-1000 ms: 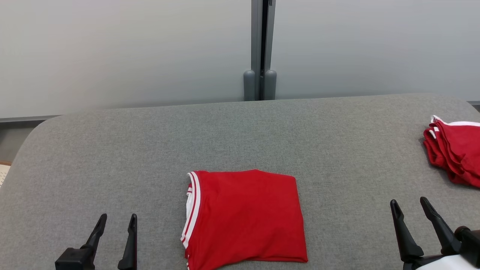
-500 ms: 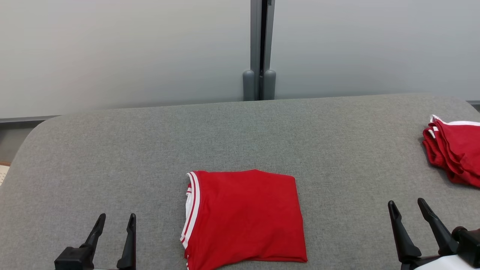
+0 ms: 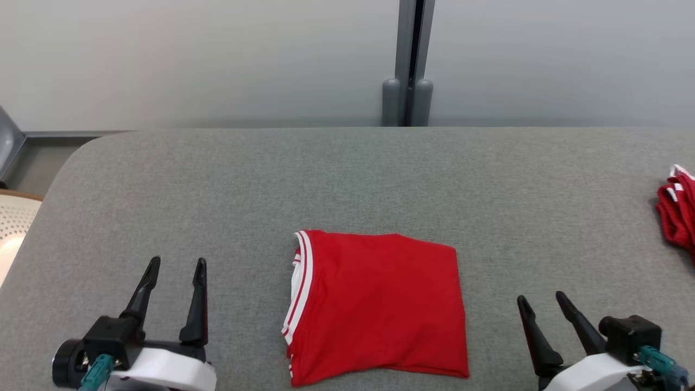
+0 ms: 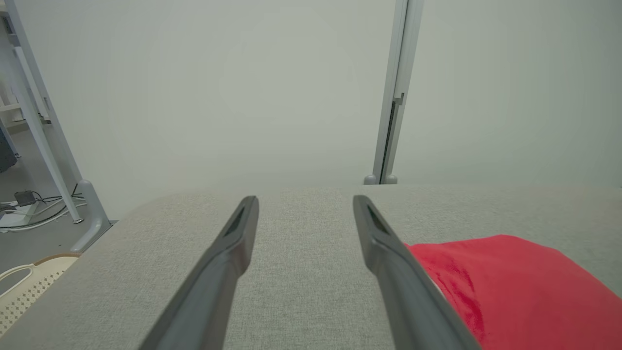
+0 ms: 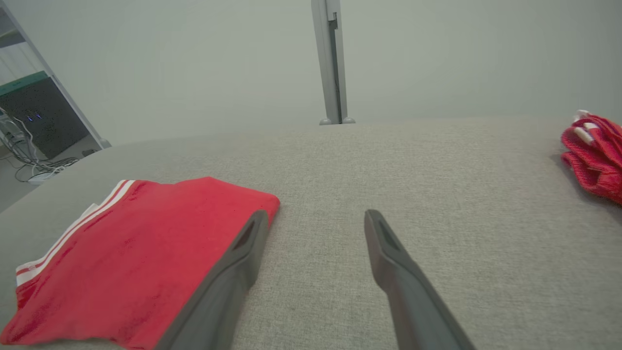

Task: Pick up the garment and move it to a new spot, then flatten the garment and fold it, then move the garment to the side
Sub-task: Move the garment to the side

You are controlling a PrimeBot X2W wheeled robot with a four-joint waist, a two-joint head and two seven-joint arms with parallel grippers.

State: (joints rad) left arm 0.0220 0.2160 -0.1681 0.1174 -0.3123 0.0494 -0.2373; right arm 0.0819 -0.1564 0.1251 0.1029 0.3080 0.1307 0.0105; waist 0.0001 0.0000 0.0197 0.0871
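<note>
Folded garment (image 3: 377, 307) parked between both tools
It is laid flat near the counter (image 3: 347, 179) front edge. The left tool (image 3: 178, 262) and right tool (image 3: 540, 297) are spread apart with nothing held, and the right one is set a bit nearer. The striped hem (image 3: 298, 288) is turned left.

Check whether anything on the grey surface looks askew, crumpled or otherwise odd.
Nothing is damaged. The folded red garment lies flat, its edges slightly off square and white fabric peeking out on its left. A bunched red cloth pile sits at the right edge of the grey surface.
</note>
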